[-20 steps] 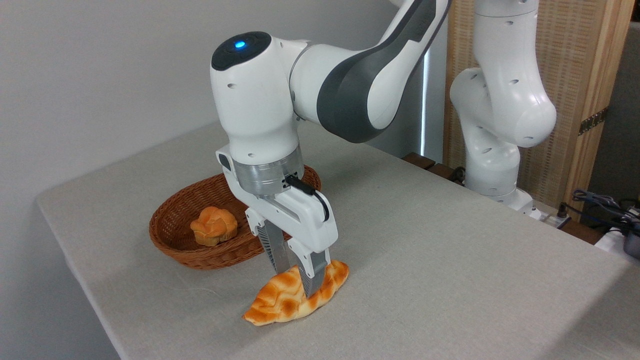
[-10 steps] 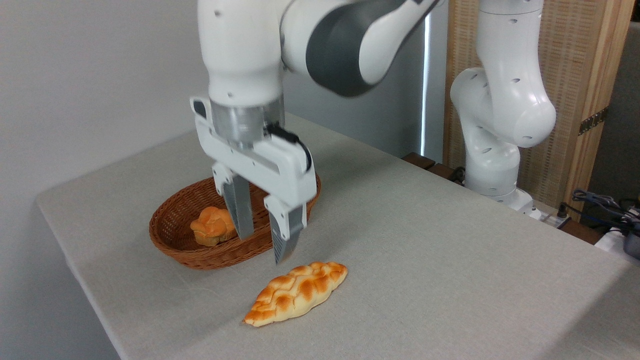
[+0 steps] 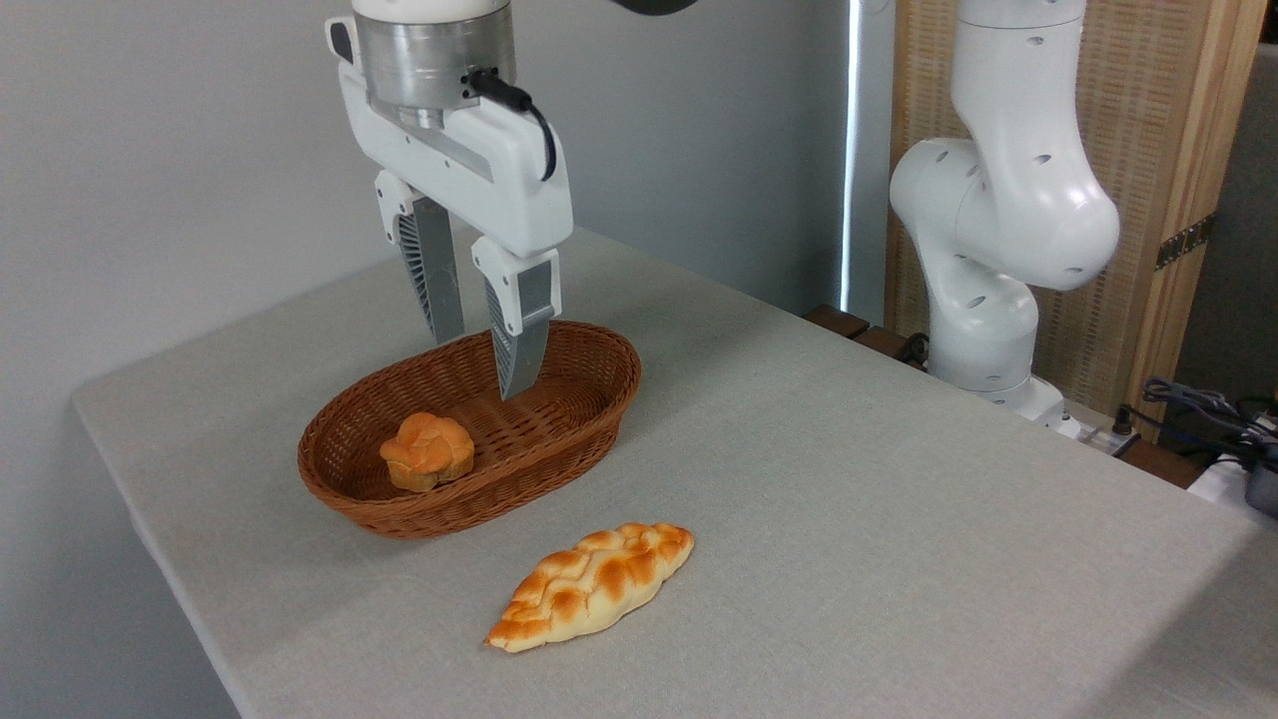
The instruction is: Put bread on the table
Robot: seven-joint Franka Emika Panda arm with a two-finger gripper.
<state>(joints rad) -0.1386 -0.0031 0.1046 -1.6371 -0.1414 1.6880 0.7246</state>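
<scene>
Bread (image 3: 591, 585) lies diagonally, lower-left to upper-right.

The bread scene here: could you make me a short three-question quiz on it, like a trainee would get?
1. True or false: the long braided loaf lies inside the basket.
2. What sits in the basket? A) a small round bun B) a cup C) nothing
3. Is the gripper open or shut, and does it hold anything?

Key:
1. False. It lies on the table, in front of the basket and apart from it.
2. A.
3. Open and empty, raised above the basket.
</scene>
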